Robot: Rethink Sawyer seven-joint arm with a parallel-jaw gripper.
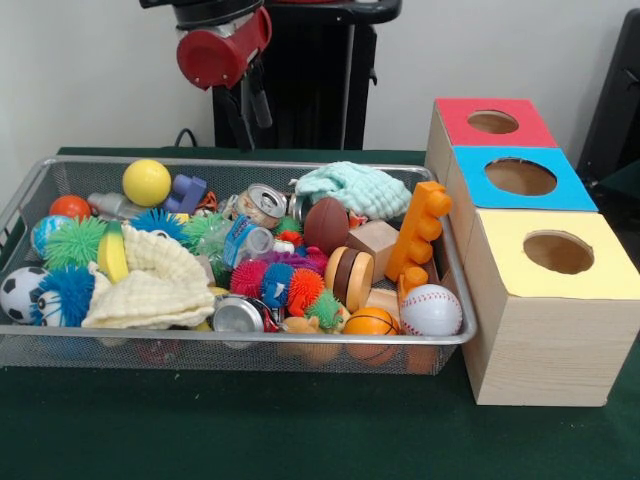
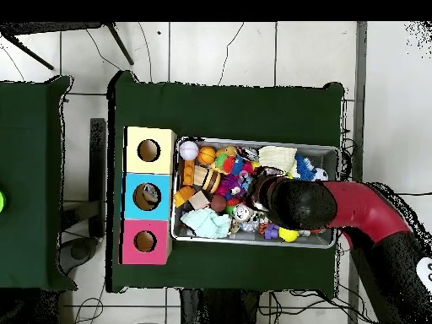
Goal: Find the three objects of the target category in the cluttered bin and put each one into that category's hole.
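Observation:
The wire mesh bin (image 1: 300,340) sits on the green table, full of mixed toys. It also shows in the overhead view (image 2: 331,152). Three wooden boxes stand beside it. The blue-faced box (image 1: 470,165) is the middle one, with its round hole (image 1: 520,176) facing up. In the overhead view something greyish shows inside that hole (image 2: 147,196). My arm's red and black end (image 1: 222,45) hangs high above the bin, with the gripper (image 1: 257,98) dark beneath it. From overhead the arm (image 2: 291,202) covers part of the bin and hides the gripper.
The bin holds a yellow ball (image 1: 147,182), baseball (image 1: 431,310), basketball (image 1: 370,322), brown football (image 1: 326,225), soccer ball (image 1: 20,292), crushed cans (image 1: 262,205), an orange block (image 1: 418,232), cloths (image 1: 352,188) and spiky balls (image 1: 75,240). The red-faced box (image 1: 455,120) and yellow-faced box (image 1: 555,290) flank the blue one.

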